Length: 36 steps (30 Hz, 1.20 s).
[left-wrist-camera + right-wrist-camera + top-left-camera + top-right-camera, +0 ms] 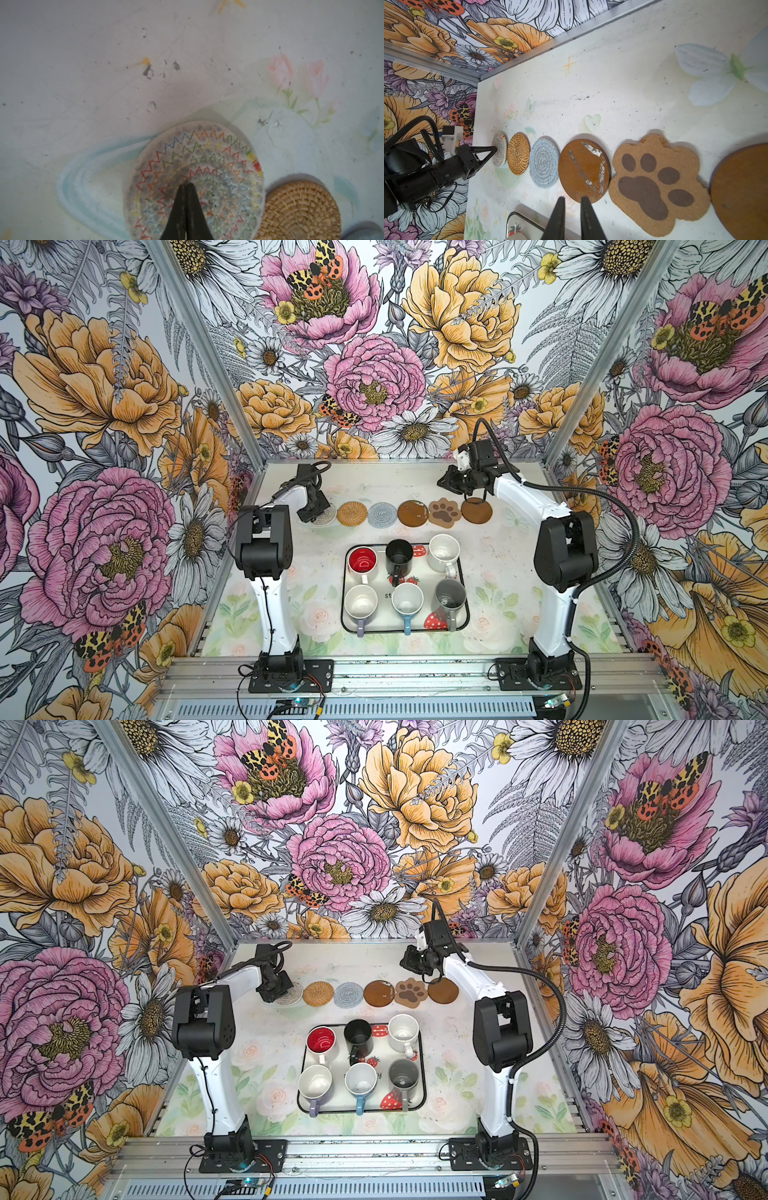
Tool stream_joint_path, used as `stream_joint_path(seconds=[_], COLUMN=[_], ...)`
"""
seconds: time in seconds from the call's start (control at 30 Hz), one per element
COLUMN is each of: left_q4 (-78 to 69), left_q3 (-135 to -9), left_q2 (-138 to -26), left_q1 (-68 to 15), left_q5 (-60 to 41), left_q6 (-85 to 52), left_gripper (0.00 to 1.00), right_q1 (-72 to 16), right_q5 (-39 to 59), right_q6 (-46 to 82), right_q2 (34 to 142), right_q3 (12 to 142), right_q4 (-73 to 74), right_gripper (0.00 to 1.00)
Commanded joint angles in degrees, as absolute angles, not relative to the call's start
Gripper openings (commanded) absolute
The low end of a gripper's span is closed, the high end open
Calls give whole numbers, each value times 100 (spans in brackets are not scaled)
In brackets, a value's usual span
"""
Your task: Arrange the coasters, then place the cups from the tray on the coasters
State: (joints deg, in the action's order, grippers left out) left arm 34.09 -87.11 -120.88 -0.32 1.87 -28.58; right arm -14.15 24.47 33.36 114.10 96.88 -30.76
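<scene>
Flowered walls (pixel 374 364) box the pale painted surface (pixel 374 483) on three sides. Coasters (pixel 382 514) line its far edge and the tray (pixel 384 622) of cups (pixel 399 558) sits mid-surface, with bare room either side. The left hand (pixel 185 186), closed, presses the stitched coaster (pixel 197 158) nearest the left edge. The right hand (pixel 572 200) hangs slightly parted and empty above the row.

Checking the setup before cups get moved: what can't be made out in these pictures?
- Leftmost coaster: in both top views the left gripper covers part of it.
- Tray lettering: cups hide most of it in both top views.
- Rightmost brown coaster: cut off by the right wrist view's edge.
- Rattan coaster: cut off at the left wrist view's edge.
</scene>
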Motion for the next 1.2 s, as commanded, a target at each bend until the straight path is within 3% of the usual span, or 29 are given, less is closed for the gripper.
stream_joint_path(seconds=[0.0,0.43,0.87,1.03,1.17], left_q4=[3491,3489,3046,2696,2433], left_q3=[-8778,-8863,-8113,-7562,-7115], left_q2=[-11839,-10883,-8804,-7602,-6682], left_q1=[-130,-304,-1352,-1994,-2603], left_q5=[119,152,376,724,1116], left_q6=[-2772,-2563,-2373,-2380,-2351], left_gripper=[8,10,16,22,33], right_q1=[-1380,-1379,-1371,-1421,-1609], right_q5=[2515,2534,1959,1697,1488], right_q6=[3296,3234,2989,2920,2889], right_q2=[11040,10575,8798,7790,6949], right_q3=[9668,9508,8273,7510,6899], right_q4=[-2953,-2917,-2900,-2901,-2909], right_gripper=[18,23,32,36,39])
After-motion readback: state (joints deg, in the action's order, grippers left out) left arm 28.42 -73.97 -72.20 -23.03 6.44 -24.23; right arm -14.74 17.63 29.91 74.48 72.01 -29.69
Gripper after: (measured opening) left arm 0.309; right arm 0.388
